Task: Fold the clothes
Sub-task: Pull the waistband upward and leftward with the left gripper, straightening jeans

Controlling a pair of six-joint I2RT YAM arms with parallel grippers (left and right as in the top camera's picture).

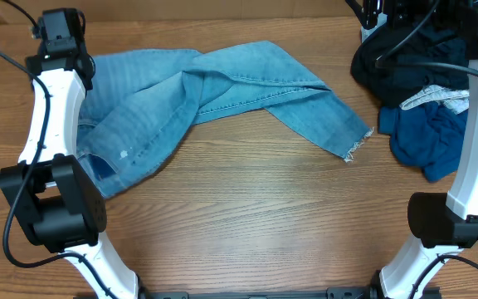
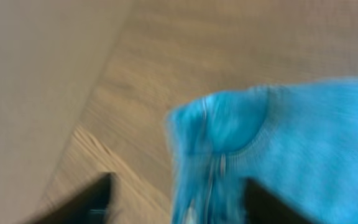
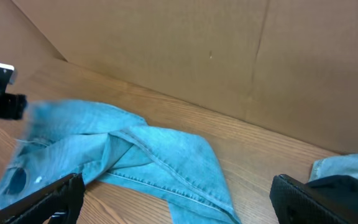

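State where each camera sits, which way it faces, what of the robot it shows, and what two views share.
Overhead: above the table, looking straight down on the jeans and clothes pile; left arm, right arm show.
Left wrist: low, blurred, facing the jeans' edge; left claw shows, open.
Right wrist: faces across the table to a cardboard wall; right claw open.
Shared: all three see the jeans.

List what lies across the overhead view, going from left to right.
left arm → jeans → pile of dark clothes. The right arm overlaps the pile, so it is left out.
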